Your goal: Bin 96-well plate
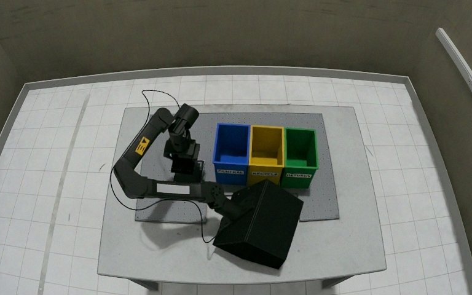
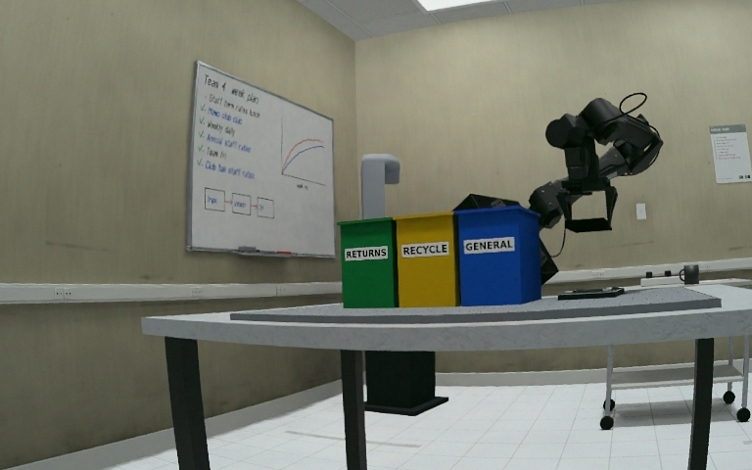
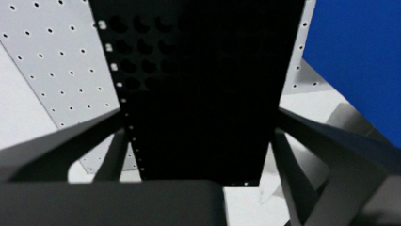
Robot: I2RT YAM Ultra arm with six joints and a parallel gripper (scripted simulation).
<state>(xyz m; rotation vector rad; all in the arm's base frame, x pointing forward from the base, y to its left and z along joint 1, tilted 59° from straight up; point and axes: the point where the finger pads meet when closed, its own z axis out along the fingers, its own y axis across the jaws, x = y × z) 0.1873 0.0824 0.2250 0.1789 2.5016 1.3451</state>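
My gripper (image 2: 587, 222) is shut on the black 96-well plate (image 2: 587, 224) and holds it level in the air, well above the table. The plate fills the middle of the wrist view (image 3: 200, 89), with a finger on each side. From above, the plate (image 1: 182, 165) hangs over the flat black plate nest (image 1: 191, 174) (image 2: 589, 292), which lies low on the grey mat. The blue GENERAL bin (image 1: 230, 152) stands upright just right of the plate; its wall shows in the wrist view (image 3: 358, 56). In the side view the bin (image 2: 496, 256) is left of the gripper.
The yellow RECYCLE bin (image 1: 266, 155) and green RETURNS bin (image 1: 300, 157) stand upright in a row beside the blue one. A big black box (image 1: 262, 228), the arm's base, sits at the table's front. The perforated grey mat lies under the bins.
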